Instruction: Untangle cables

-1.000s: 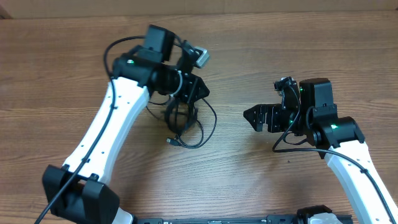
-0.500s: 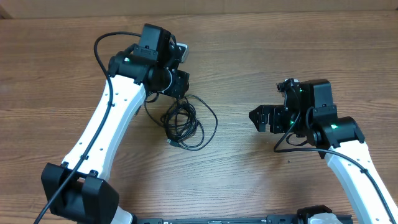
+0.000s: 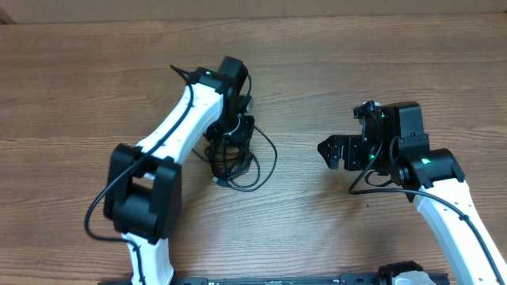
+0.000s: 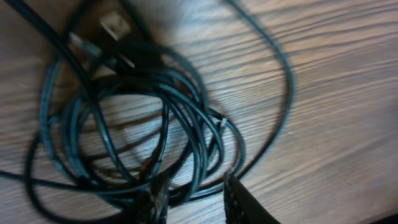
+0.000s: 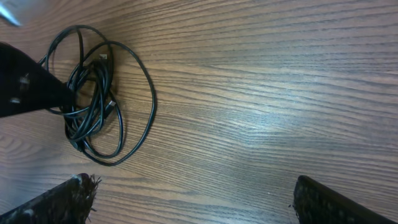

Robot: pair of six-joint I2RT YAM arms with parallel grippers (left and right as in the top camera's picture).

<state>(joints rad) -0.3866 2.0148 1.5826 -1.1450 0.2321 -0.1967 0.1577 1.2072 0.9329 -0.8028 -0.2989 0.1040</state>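
The cables (image 3: 252, 164) are thin black cords in a tangled coil on the wooden table, with one wide loop out to the right. My left gripper (image 3: 230, 145) is down over the coil's left part. In the left wrist view the cables (image 4: 124, 118) fill the frame, with a plug end (image 4: 115, 26) at the top. The left gripper's (image 4: 194, 200) fingers are apart, with the coil's strands still below them. My right gripper (image 3: 328, 151) is wide open and empty, well to the right of the coil. In the right wrist view (image 5: 199, 199) the cables (image 5: 93, 106) lie at far left.
The table (image 3: 356, 71) is bare brown wood. The left arm's white links (image 3: 170, 138) stretch from the front edge over the table left of the coil. The left gripper's dark body (image 5: 25, 87) shows in the right wrist view.
My left arm has swung round, and its gripper has come down from behind the coil over it. The coil has stayed in place. The right arm has hardly moved.
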